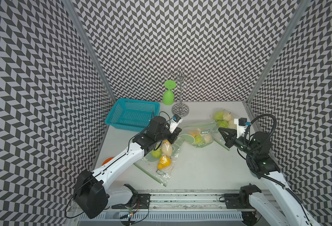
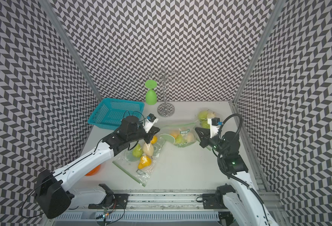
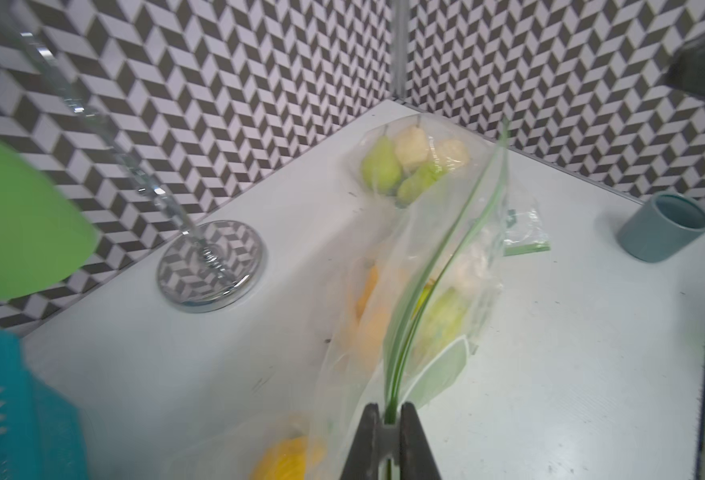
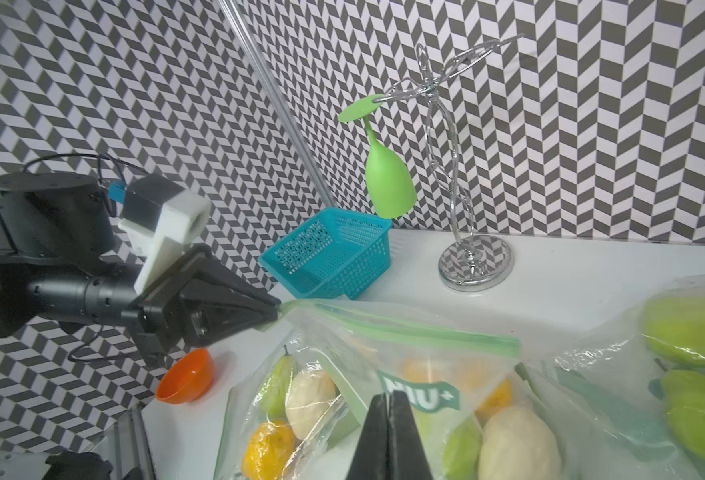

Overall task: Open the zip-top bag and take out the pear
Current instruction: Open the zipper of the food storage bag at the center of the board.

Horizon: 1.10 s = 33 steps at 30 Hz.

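A clear zip-top bag (image 1: 199, 135) with a green zip strip lies mid-table in both top views, holding a green pear (image 1: 198, 139), a beige one (image 1: 207, 138) and a yellowish one. My left gripper (image 3: 390, 409) is shut on the left end of the zip strip and holds that edge off the table. My right gripper (image 1: 219, 129) is at the bag's right end. In the right wrist view its jaws (image 4: 388, 397) are pressed together in front of the bag's label. I cannot make out any plastic pinched between them.
A second bag of pears (image 1: 162, 156) lies under my left forearm, and a third (image 1: 223, 117) lies at the back right. A teal basket (image 1: 132, 113), a chrome rack (image 1: 180, 111) with a hanging green glass (image 1: 168, 95), an orange bowl (image 1: 107, 160) and a grey-blue cup (image 3: 662, 228) are also there.
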Each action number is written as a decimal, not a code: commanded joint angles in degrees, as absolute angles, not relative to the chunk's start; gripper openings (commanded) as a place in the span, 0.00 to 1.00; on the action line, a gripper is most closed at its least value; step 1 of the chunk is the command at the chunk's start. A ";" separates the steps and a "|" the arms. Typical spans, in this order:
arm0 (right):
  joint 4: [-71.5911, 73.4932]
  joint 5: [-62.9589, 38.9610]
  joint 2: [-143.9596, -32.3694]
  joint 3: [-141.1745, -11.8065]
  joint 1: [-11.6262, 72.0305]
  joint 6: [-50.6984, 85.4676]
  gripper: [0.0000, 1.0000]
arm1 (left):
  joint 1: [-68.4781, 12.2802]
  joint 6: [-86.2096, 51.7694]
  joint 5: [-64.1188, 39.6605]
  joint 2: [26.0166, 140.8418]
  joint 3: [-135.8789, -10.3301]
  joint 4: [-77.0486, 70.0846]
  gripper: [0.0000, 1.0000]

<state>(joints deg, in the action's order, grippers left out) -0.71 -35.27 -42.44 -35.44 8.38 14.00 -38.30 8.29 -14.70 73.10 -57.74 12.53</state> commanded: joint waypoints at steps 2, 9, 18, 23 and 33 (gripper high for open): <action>-8.88 -41.34 -43.64 -43.08 10.24 14.54 0.23 | -43.00 8.13 -14.81 72.93 -55.31 10.10 0.00; -22.12 -31.68 -48.27 -48.30 19.84 18.92 0.38 | -48.51 6.22 -14.18 71.70 -52.67 9.69 0.00; -23.87 -24.58 -46.58 -45.09 26.10 24.46 0.42 | -50.03 5.20 -15.87 70.17 -49.75 9.95 0.00; -26.39 -20.14 -46.28 -44.48 26.37 29.07 0.40 | -50.02 4.66 -17.67 69.71 -50.27 9.21 0.00; -16.34 -19.20 -47.37 -38.57 26.23 39.75 0.45 | -49.92 4.12 -24.16 70.69 -51.08 9.31 0.01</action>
